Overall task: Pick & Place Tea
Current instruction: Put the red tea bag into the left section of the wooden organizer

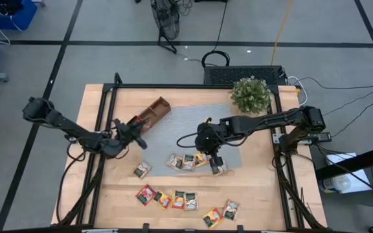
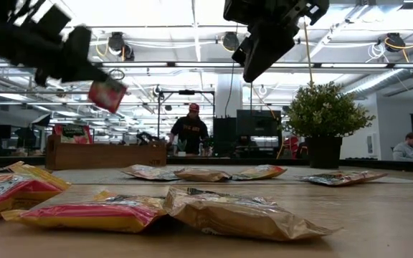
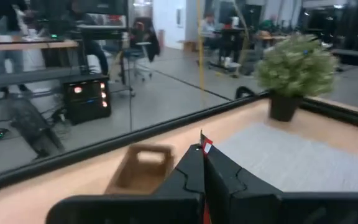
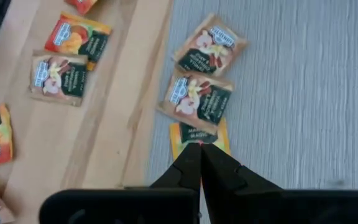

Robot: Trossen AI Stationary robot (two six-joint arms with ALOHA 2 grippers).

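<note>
While left gripper (image 2: 84,72) pinches red sachet (image 2: 107,94), others lie below.

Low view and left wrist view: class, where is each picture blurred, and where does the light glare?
Low view: nearest sachets soft, ceiling lights blown out, left pincer a blurred silhouette. Left wrist view: whole frame smeared, potted plant and wooden tray included.

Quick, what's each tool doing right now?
Left tool: closed on a red sachet, lifted near the tray.
Right tool: closed, empty, above the mat.
</note>
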